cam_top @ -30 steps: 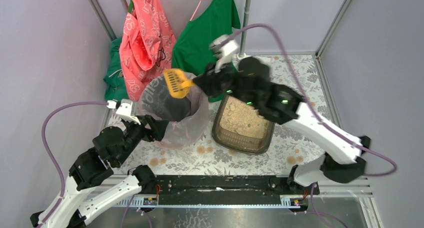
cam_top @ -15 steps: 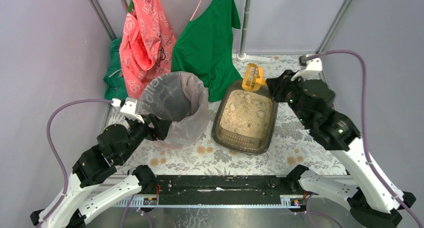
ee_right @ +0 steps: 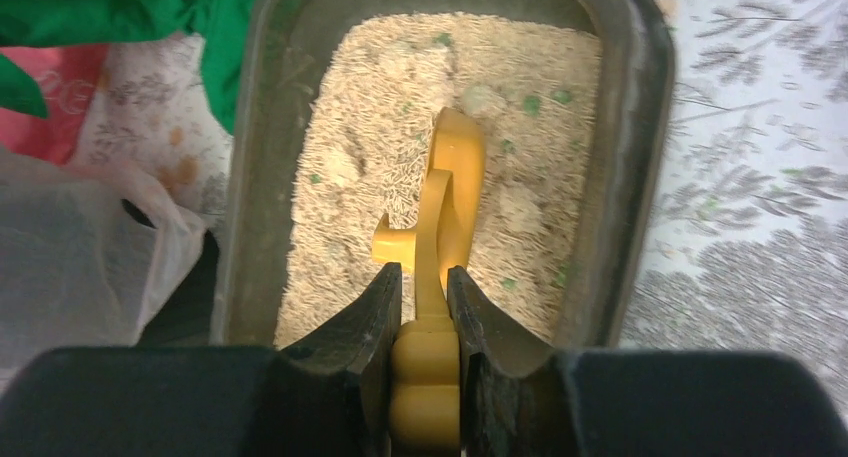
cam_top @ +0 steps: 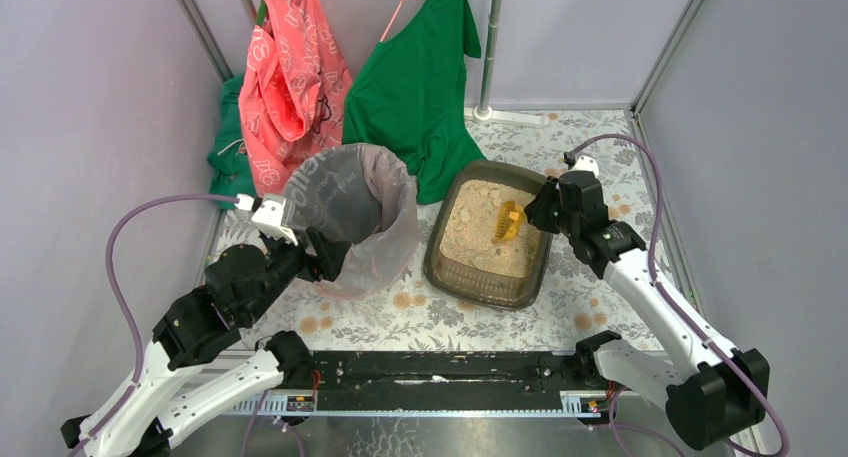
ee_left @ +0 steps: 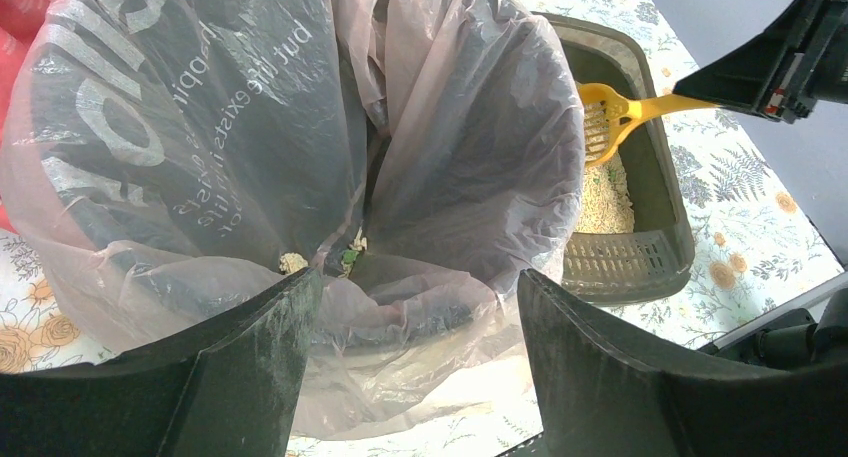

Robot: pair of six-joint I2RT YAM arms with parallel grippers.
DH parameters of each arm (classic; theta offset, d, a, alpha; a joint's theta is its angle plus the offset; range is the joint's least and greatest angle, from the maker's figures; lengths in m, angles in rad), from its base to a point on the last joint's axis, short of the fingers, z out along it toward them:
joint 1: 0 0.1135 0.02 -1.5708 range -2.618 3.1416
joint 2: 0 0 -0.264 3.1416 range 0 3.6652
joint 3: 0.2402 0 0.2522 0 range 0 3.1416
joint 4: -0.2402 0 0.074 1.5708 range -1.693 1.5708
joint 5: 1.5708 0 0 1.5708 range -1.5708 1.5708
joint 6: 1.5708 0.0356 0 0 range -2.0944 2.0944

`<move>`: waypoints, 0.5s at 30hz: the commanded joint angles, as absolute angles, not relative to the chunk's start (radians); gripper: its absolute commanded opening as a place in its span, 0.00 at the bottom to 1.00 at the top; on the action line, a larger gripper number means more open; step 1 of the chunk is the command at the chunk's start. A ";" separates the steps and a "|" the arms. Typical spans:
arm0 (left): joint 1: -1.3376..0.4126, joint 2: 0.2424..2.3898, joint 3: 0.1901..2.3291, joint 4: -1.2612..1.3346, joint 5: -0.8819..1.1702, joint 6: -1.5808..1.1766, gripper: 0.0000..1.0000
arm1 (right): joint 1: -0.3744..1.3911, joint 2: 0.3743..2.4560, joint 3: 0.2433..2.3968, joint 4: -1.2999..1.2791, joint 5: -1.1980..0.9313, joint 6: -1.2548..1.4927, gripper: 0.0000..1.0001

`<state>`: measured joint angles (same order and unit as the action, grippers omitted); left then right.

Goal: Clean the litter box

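the right gripper [ee_right: 424, 282] is seen pressed tight on the handle of the yellow scoop [ee_right: 452, 182], with 1 finger on each side of it. the scoop is held turned on edge, its slotted head angled down over the right half of the litter [ee_right: 350, 197] (whether the head touches the grains cannot be told). pale clumps and small green specks are scattered through the litter. the litter box [cam_top: 480, 285] is set on the floral table cover [cam_top: 600, 307], just beside the bin [cam_top: 385, 252] and to its right, and it is reached into by the right arm over its far right rim. the hem of the green shirt [cam_top: 415, 77] is laid against the box's far left corner.

the left gripper [ee_left: 415, 282] is held spread wide, with nothing pinched. its 2 fingers [ee_left: 250, 367] are seen low at the near side of the bin, and the clear bag liner bulges between them. contact with the liner cannot be judged. a pale lump and a few green bits are seen at the bottom of the bag. a pink garment [cam_top: 295, 77] is hung behind the bin, beside the green shirt.
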<state>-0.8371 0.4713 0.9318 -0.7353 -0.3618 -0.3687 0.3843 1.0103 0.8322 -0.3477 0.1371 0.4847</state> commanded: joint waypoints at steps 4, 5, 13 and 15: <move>-0.843 0.456 0.933 -0.713 -0.361 -0.386 0.79 | 0.358 1.055 0.819 -0.162 -0.052 0.545 0.00; -0.843 0.456 0.932 -0.715 -0.362 -0.388 0.79 | 0.356 1.051 0.827 -0.167 -0.052 0.543 0.00; -0.843 0.471 0.936 -0.710 -0.352 -0.393 0.79 | 0.354 0.993 0.926 -0.263 -0.017 0.492 0.00; -0.843 0.470 0.928 -0.698 -0.350 -0.393 0.79 | 0.355 0.999 0.934 -0.266 -0.027 0.488 0.00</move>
<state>-0.8371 0.4667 0.9318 -0.7364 -0.3614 -0.3840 0.3588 1.0286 0.8581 -0.2741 -0.0113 0.5137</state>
